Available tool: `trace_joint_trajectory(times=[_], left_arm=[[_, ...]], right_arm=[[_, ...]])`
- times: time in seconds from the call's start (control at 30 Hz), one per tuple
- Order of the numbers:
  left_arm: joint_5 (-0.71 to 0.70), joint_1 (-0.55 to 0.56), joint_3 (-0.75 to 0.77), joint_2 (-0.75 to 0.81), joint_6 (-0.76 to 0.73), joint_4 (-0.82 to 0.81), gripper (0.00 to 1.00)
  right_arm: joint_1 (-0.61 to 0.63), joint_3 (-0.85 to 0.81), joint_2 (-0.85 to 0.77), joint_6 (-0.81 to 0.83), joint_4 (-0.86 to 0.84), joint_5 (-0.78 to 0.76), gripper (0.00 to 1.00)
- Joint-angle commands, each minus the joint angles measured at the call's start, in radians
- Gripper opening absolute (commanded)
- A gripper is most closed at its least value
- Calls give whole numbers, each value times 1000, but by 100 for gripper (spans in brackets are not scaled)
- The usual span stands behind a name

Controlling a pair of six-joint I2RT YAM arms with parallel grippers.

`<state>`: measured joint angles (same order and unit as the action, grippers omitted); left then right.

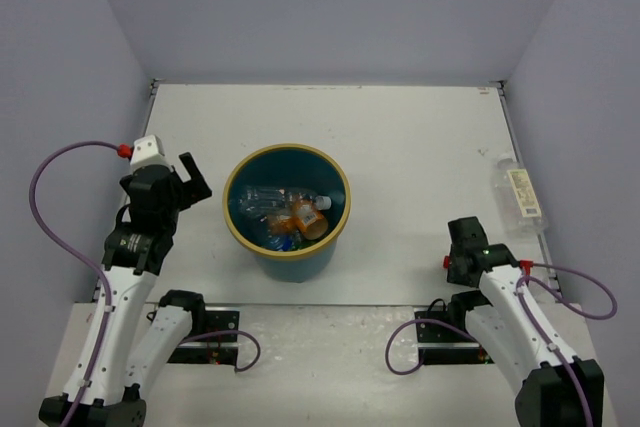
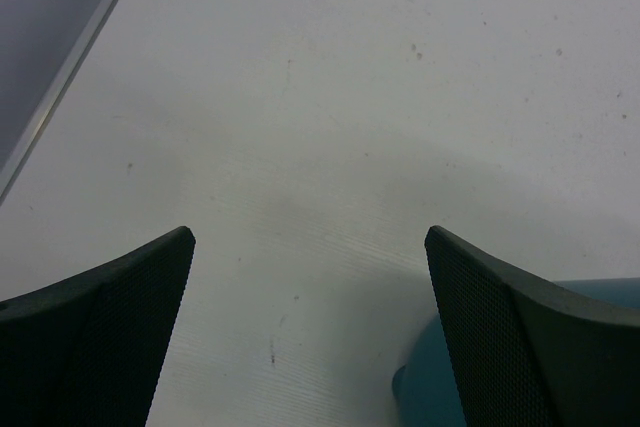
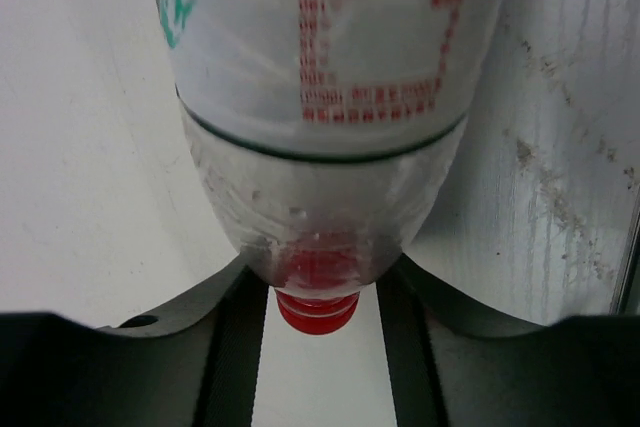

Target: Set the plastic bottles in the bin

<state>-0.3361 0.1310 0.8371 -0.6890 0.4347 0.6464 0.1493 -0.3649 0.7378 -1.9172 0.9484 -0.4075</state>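
A clear plastic bottle [image 3: 320, 177] with a cream-yellow label lies on the table by the right wall [image 1: 520, 197]. In the right wrist view my right gripper [image 3: 320, 277] is closing on the shoulder of another bottle, with a white-green label and a red cap, a finger at each side and the cap pointing back between them. The overhead view shows that gripper's dark body [image 1: 467, 239] with the red cap poking out at its left, near-left of the bottle by the wall. The teal bin [image 1: 287, 147] with a tan rim holds several bottles, one orange-labelled [image 1: 305, 215]. My left gripper [image 1: 193, 182] hangs open left of the bin, with nothing between its fingers [image 2: 310, 237].
The bin's teal wall [image 2: 420, 387] shows low beside the left gripper's right finger. Grey walls close the table on three sides, the right one [image 3: 630, 247] close behind the cream-labelled bottle. Purple cables loop from both arms near the front edge.
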Motion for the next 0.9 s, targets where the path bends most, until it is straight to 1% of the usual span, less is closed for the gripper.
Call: trace_joint_trajectory(times=[0.0, 0.07, 0.1, 0.17, 0.23, 0.33, 0.4, 0.57, 0.7, 0.87], left_arm=[[-46, -5, -4, 14, 6, -34, 100], [-48, -5, -2, 14, 7, -34, 100], [-50, -5, -1, 13, 7, -34, 100], [-54, -5, -4, 11, 8, -33, 100], [-59, -5, -7, 9, 12, -31, 100], [-63, -5, -6, 7, 16, -31, 100], [-67, -5, -2, 9, 17, -34, 100], [-69, -5, 8, 3, 39, -21, 100], [-73, -5, 21, 5, 66, 4, 100], [-62, -5, 45, 4, 91, 26, 100]], right_arm=[[-7, 12, 35, -41, 15, -90, 38], [-5, -12, 37, 5, 9, -101, 28], [-5, -22, 32, 24, 8, -106, 25], [-6, -42, 14, 91, -13, -132, 24], [-5, -54, -35, 123, -14, -148, 17], [-5, -73, -130, 206, -35, -161, 5], [-5, -114, -194, 295, -65, -171, 1], [-2, -232, -294, 694, -286, -136, 0], [5, -311, -318, 868, -400, -38, 0], [9, -382, -338, 1000, -566, 113, 0]])
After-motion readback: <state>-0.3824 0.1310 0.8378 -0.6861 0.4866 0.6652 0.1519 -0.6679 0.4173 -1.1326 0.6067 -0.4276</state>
